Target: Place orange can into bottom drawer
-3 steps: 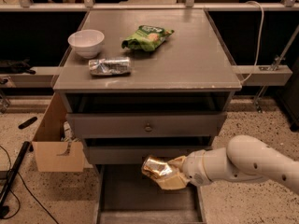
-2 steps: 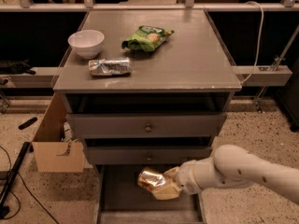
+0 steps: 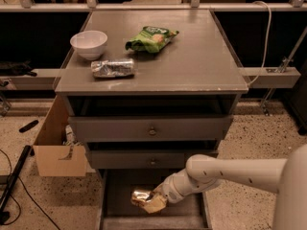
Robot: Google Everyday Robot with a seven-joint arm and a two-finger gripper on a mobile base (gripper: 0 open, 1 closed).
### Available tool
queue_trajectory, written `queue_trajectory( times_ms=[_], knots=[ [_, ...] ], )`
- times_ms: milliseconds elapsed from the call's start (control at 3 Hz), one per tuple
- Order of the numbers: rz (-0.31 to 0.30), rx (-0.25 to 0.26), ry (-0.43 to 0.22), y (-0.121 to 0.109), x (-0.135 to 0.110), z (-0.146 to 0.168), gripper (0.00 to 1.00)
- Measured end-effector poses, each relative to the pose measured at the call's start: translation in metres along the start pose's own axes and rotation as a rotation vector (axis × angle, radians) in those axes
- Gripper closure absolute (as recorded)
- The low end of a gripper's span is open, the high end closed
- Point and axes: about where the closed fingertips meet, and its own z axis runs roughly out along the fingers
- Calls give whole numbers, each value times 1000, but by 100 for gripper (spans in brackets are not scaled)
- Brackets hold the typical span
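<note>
The orange can (image 3: 143, 197) is a shiny gold-orange can lying sideways in my gripper (image 3: 152, 201), low over the floor of the open bottom drawer (image 3: 120, 188). My gripper is shut on the can. My white arm (image 3: 230, 171) reaches in from the right, across the drawer's right side. The bottom drawer is pulled out below the two shallower grey drawers (image 3: 151, 128) with small round knobs. I cannot tell whether the can touches the drawer floor.
On the cabinet top (image 3: 201, 61) lie a white bowl (image 3: 88, 43), a silver-grey can (image 3: 112, 68) on its side and a green chip bag (image 3: 151, 38). A cardboard box (image 3: 55, 147) stands on the floor left of the cabinet. Cables lie at the far left.
My gripper has moved down and left with the can, from the level of the middle drawer front into the open bottom drawer.
</note>
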Motion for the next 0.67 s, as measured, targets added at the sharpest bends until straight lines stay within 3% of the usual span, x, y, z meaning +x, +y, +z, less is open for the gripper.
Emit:
queue_trajectory(
  times_ms=[333, 667],
  knots=[
    [-1, -2, 38, -27, 9, 24, 100],
    [15, 6, 11, -57, 25, 19, 100]
  ],
)
